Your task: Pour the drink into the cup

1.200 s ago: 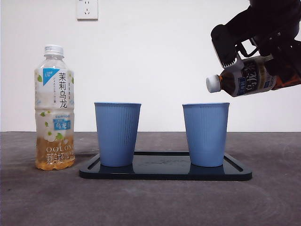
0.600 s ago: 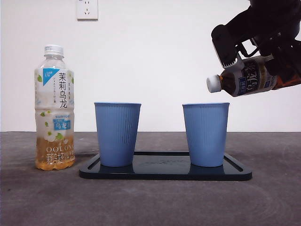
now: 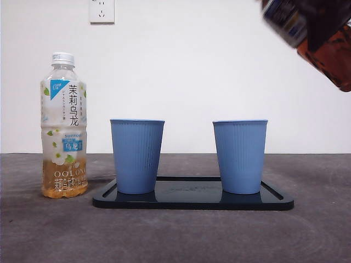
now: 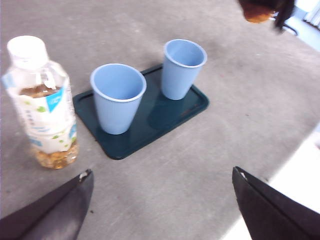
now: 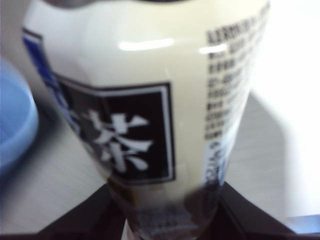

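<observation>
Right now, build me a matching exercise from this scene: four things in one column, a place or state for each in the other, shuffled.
Things:
1. oolong bottle
2. dark tea bottle
3. tray
4. left tool

Places or states:
A. held in the right tool
B. carries two blue cups
C. upright on the table, beside the tray
D. open, holding nothing

Pairs: 1-C, 2-A, 3-B, 4-D

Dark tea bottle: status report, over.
Right gripper shut on dark tea bottle, high right of right cup. Left gripper open, waiting. Oolong bottle stands clear beside tray.
</observation>
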Motion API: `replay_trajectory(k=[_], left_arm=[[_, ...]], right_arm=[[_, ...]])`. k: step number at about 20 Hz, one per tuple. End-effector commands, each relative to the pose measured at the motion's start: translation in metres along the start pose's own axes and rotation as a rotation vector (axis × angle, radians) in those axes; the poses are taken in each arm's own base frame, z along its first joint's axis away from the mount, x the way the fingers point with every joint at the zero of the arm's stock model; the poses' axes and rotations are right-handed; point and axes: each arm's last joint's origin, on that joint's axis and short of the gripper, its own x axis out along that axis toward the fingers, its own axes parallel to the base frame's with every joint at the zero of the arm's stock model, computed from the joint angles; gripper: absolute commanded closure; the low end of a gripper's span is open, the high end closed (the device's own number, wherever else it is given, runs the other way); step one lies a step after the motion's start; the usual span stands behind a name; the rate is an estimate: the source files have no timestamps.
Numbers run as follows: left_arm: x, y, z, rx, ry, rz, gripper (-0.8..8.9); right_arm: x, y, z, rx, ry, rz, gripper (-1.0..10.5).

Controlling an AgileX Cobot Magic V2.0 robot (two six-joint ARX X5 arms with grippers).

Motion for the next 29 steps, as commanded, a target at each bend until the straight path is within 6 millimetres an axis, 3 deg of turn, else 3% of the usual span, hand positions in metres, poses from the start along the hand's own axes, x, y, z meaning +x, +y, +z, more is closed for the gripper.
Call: replay_trajectory(k=[1,4,8,14,21,29], left_arm=[[-0.003,-0.001,0.005,0.031,-0.02,0.003,3.33],[-0.003,-0.001,0.005,0.032,-0.021,0.003,3.33],[-0.003,-0.001,0.005,0.033,-0.024,0.004,3.33],[-0.003,-0.001,0.005,0.031,-0.027,0.005,3.33],[-0.003,-0.001,0.006,0.013,-0.028,0.008,3.33],[-0.003,0.0,0.009,0.026,-0.06,0.033,3.33]], right_arm=[[-0.006,-0.017,0.004,0.331,-0.116,0.064,8.6],[0.003,-0.018,-0.011,0.454,-0.195,0.125,8.6],[0.029,-0.002,-0.041,0.57,-0.29,0.162,8.6],[0.063,0.02,-0.077,0.605,-0.351,0.173,8.7],[0.104,0.035,-0.084,0.591,-0.336,0.209,8.7],[0.119,0.037,-0.094,0.568,-0.275,0.192,8.6]])
